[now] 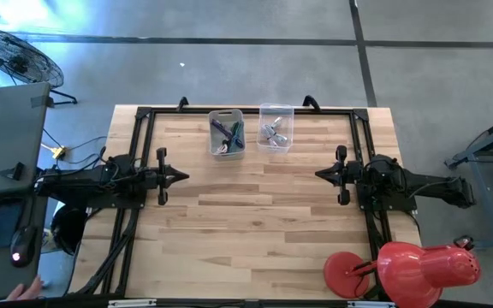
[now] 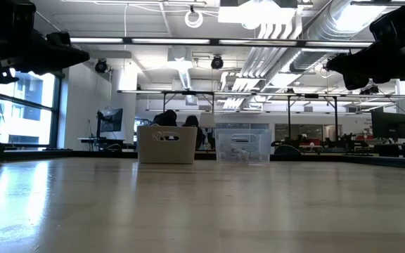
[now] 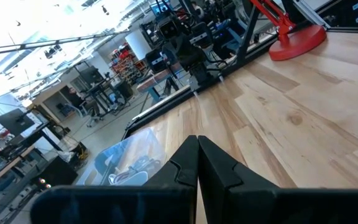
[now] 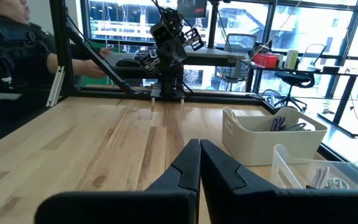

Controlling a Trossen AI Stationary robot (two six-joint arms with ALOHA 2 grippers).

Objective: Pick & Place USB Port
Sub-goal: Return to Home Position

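Two small bins stand at the table's far edge. The white bin [image 1: 227, 133] holds dark cables and small parts; the clear bin [image 1: 276, 127] beside it holds white and grey cables. Both also show in the low view, white bin [image 2: 166, 145] and clear bin [image 2: 242, 145]. My left gripper [image 1: 184, 177] hovers shut at the table's left side, above the wood, pointing right. My right gripper [image 1: 319, 174] hovers shut at the right side, pointing left. Each wrist view shows shut fingers, left [image 3: 197, 163] and right [image 4: 199, 163]. Which item is the USB port cannot be told.
A red desk lamp [image 1: 409, 267] stands at the table's near right corner. A black frame [image 1: 144, 115] borders the table. Bare wood [image 1: 255, 222] lies between the two arms. A person's hand [image 4: 5, 43] shows beyond the table's left side.
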